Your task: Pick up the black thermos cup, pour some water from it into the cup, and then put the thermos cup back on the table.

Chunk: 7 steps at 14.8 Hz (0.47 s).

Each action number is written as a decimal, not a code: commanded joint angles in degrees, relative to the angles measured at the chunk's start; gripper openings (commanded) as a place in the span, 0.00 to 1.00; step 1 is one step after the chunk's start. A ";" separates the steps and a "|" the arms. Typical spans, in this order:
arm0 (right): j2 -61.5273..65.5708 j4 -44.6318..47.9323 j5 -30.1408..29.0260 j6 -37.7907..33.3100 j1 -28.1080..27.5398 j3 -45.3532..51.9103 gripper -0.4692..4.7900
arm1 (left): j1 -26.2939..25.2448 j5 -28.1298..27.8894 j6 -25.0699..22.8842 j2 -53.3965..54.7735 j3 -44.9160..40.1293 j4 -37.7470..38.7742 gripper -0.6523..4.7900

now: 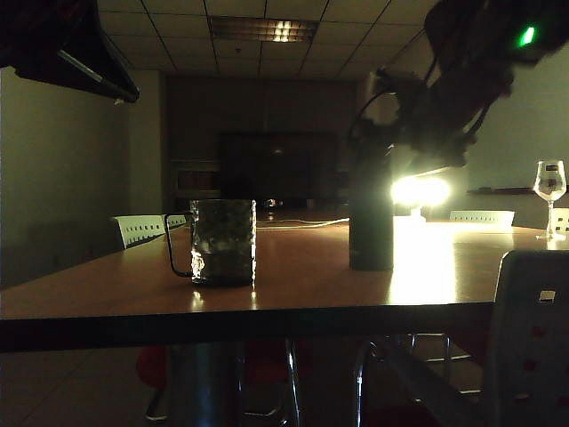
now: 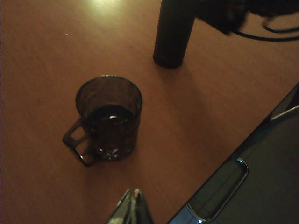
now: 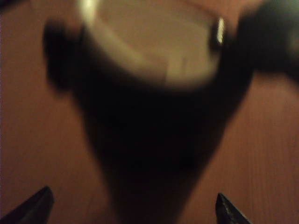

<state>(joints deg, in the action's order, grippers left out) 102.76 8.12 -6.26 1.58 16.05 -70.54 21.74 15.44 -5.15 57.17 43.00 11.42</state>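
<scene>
The black thermos (image 1: 371, 227) stood upright on the surface (image 1: 311, 276), right of centre in the exterior view, with a bright light glaring just behind it. In the left wrist view it rose out of the upper middle of the frame (image 2: 173, 32), its base resting on the wood. In the right wrist view it filled the middle as a dark blurred column (image 3: 154, 154) with a pale round top, seen from above.

The right claw (image 3: 131, 207) was spread wide; its two dark fingertips (image 3: 32, 207) showed at the lower corners of that frame, one on either side of the thermos and apart from it, gripping nothing. In the exterior view the right arm (image 1: 444, 98) hung blurred above the thermos in the upper right.

The glass mug (image 1: 222, 242) stood upright left of centre in the exterior view, well apart from the thermos, its thin handle pointing to the left. The left wrist view showed it (image 2: 109, 116) from above with dark liquid in its lower part.

The left claw (image 2: 132, 210) sat at the bottom edge of its frame, above the surface (image 2: 37, 93) near the mug, its tips pressed together and holding nothing.

A wine glass (image 1: 549, 182) stood at the far right edge of the exterior view.
</scene>
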 commanded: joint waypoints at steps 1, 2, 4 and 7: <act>-7.78 -7.87 -1.57 -0.59 0.17 -0.26 1.00 | 0.09 2.86 2.84 -1.70 0.46 -2.97 0.11; -12.76 -10.47 -1.51 -2.67 0.17 -0.26 0.50 | 0.09 2.80 4.61 -3.50 0.52 -3.91 0.11; -27.32 -16.50 0.92 -4.11 0.17 -0.22 0.08 | 0.09 0.96 5.99 -11.19 0.79 -2.84 0.11; -43.56 -13.55 6.19 -4.09 0.17 8.35 0.08 | 0.11 -8.76 5.55 -24.44 -1.03 4.11 0.11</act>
<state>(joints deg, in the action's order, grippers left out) 62.46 -8.60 -1.93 -2.31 16.10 -65.63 21.85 8.78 0.49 34.37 43.13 13.69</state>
